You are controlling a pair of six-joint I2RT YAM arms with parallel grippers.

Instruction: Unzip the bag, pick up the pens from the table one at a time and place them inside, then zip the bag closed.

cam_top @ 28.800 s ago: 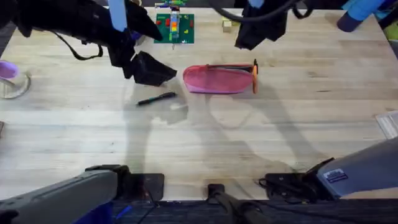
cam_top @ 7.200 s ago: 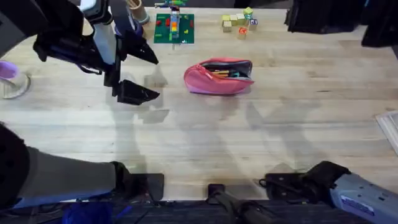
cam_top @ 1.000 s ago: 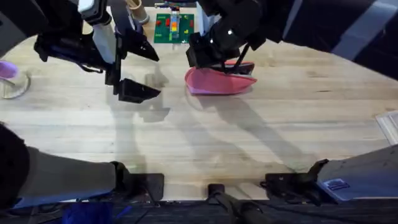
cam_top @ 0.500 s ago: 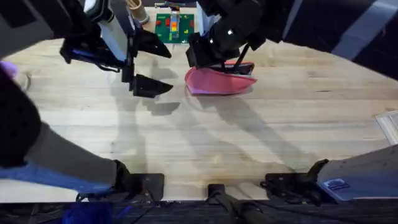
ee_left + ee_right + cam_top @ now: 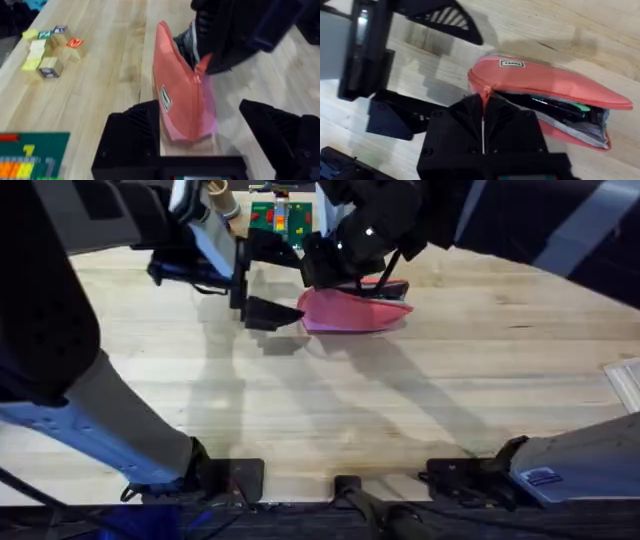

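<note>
Bright even light, soft shadows on the table (image 5: 420, 410), near arms blurred

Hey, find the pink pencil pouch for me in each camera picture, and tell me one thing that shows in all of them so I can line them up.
Overhead: the bag lies on the table at upper middle, partly under the right gripper.
Left wrist: the bag stands at centre, between the left gripper's fingers.
Right wrist: the bag stretches from centre to right, unzipped, contents visible.
Shared landmark: the pull tab end held by the right gripper.
</note>
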